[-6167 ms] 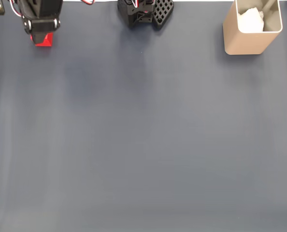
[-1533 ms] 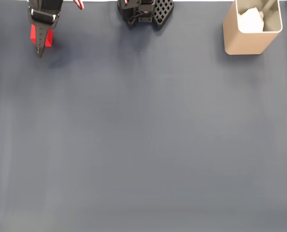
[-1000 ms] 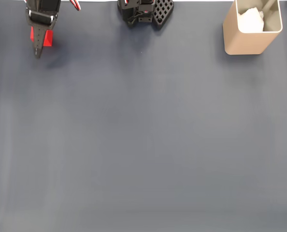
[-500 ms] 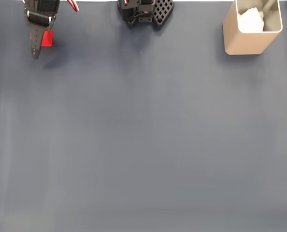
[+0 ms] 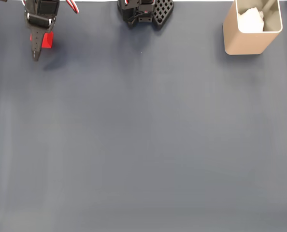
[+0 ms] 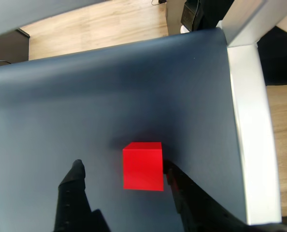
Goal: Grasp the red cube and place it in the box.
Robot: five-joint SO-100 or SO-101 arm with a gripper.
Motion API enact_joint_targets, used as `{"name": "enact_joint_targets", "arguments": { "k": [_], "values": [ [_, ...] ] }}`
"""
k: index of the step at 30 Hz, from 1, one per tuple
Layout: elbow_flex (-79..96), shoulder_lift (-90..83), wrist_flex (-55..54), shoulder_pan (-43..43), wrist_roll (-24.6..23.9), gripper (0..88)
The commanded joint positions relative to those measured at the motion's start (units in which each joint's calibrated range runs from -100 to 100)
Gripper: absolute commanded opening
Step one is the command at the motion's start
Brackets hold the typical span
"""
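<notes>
At the far-left corner of the dark blue-grey worktop (image 5: 143,135), the black two-finger gripper (image 6: 126,171) is sitting with its jaws parted around the small bright red cube (image 6: 143,166). Nothing is gripped yet. In the wrist view the cube is resting on the worktop between the fingers: the right finger (image 6: 182,193) is touching or nearly touching its right face, the left finger (image 6: 73,186) is standing clearly apart from its left face. In the fixed view the gripper (image 5: 35,48) is covering part of the cube (image 5: 47,39), which is peeking out on its right.

Step in hand, as I'm reading it: the grasp itself, not yet closed.

Doing it well:
- The cube is sitting off-centre in the jaws, so closing now is likely pushing it sideways before it clamps. Nudging the gripper towards the cube's side first is safer.
- The cube looks squared to the fingers, so wrist roll is looking fine.
- The white worktop edge (image 6: 250,145) is near the cube on the right in the wrist view, so avoid shoving it that way.
- Close onto the flat faces, then lift straight up.

The tall tan-beige box with rounded corners (image 5: 247,41) is standing well apart, at the far-right corner in the fixed view, with a white crumpled lump (image 5: 251,20) inside. I'm expecting a long carry across the worktop, so a firm centred grip matters.
</notes>
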Motion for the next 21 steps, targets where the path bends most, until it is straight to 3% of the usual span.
{"name": "enact_joint_targets", "arguments": {
  "k": [1, 15, 21],
  "values": [
    [-2.69, 0.06, -1.02, -0.32, -0.24, 39.1],
    [-3.32, 0.49, -1.02, -0.46, -0.63, 38.8],
    [-3.42, 0.49, -1.27, -0.75, -0.29, 30.3]
  ]
}}
